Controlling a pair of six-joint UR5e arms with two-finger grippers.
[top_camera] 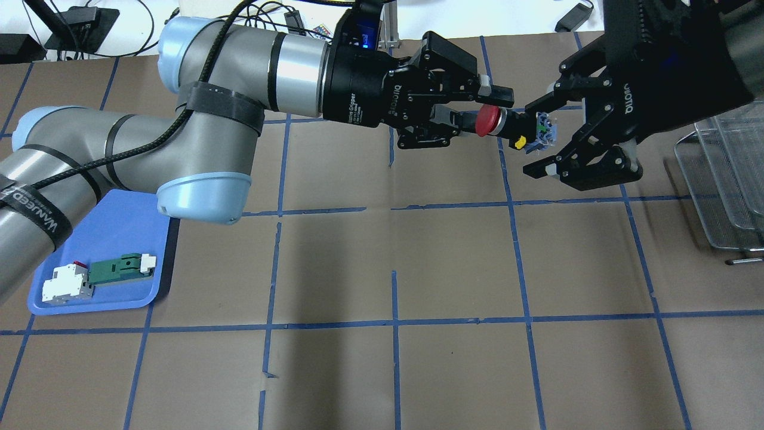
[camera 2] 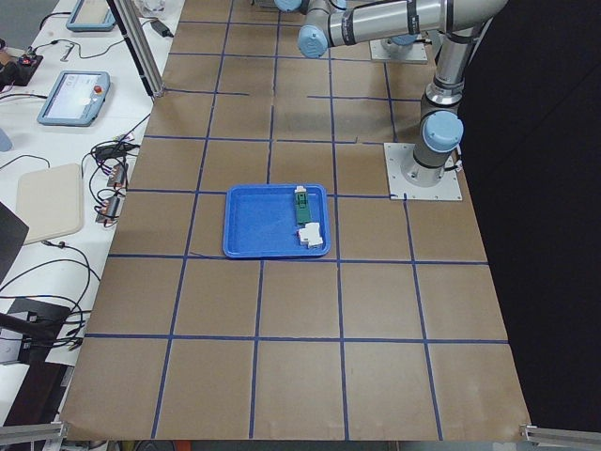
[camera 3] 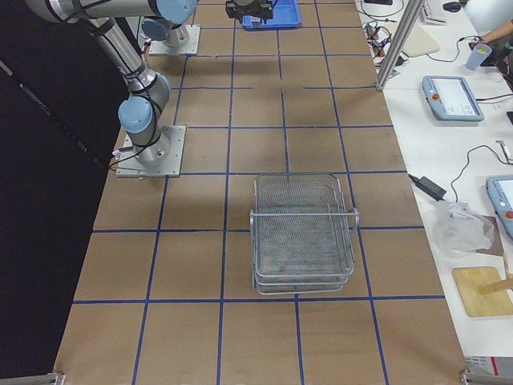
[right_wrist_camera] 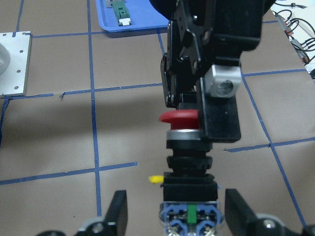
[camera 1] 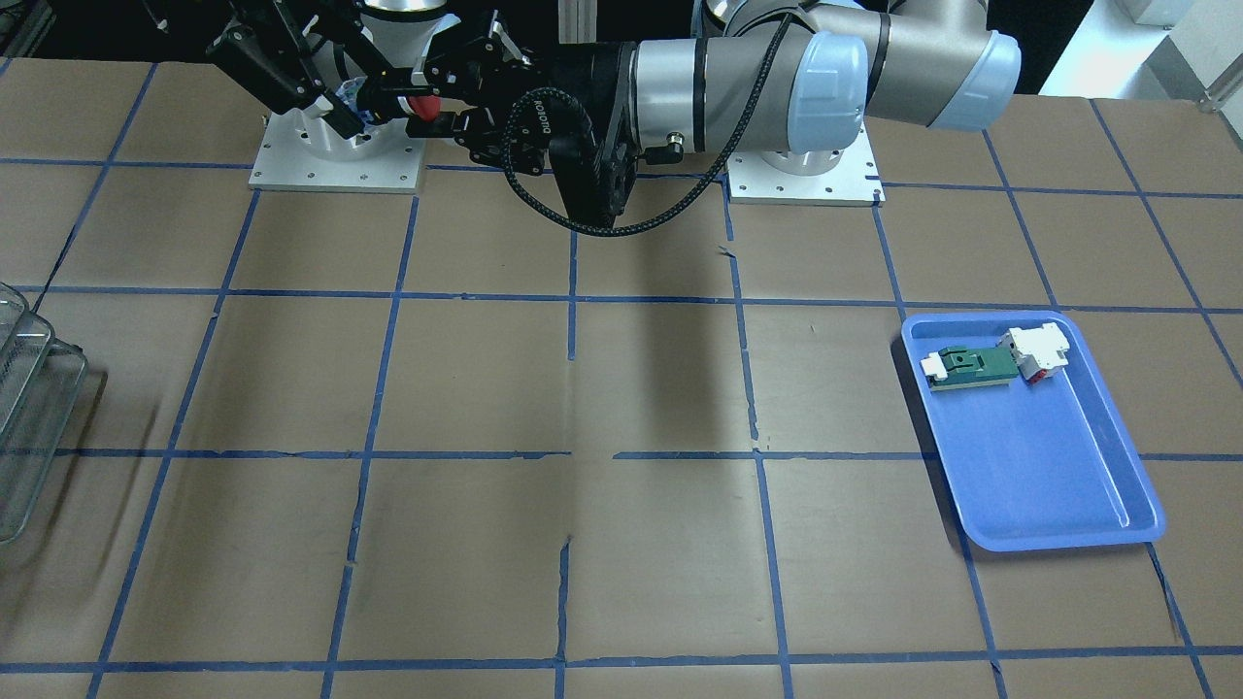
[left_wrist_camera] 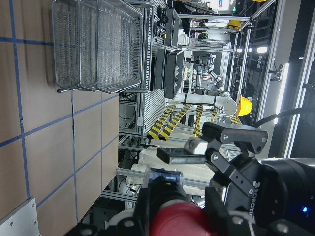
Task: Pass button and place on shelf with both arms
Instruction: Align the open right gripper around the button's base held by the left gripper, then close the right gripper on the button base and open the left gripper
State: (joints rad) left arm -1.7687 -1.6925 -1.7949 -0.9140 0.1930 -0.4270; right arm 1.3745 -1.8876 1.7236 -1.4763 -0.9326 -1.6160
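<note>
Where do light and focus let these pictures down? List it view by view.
Exterior front-facing: the left arm throws a broad dark shadow across the table, with pale sheen on the paper lower down. Left wrist: the button is soft, too close, while the shelf is crisp. Right wrist: the right fingers blur at the bottom edge.

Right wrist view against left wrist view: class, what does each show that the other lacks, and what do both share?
Only right wrist: the tray, with a green board in it. Only left wrist: the shelf. Both: the button, held by the left gripper, and the open right gripper.
</note>
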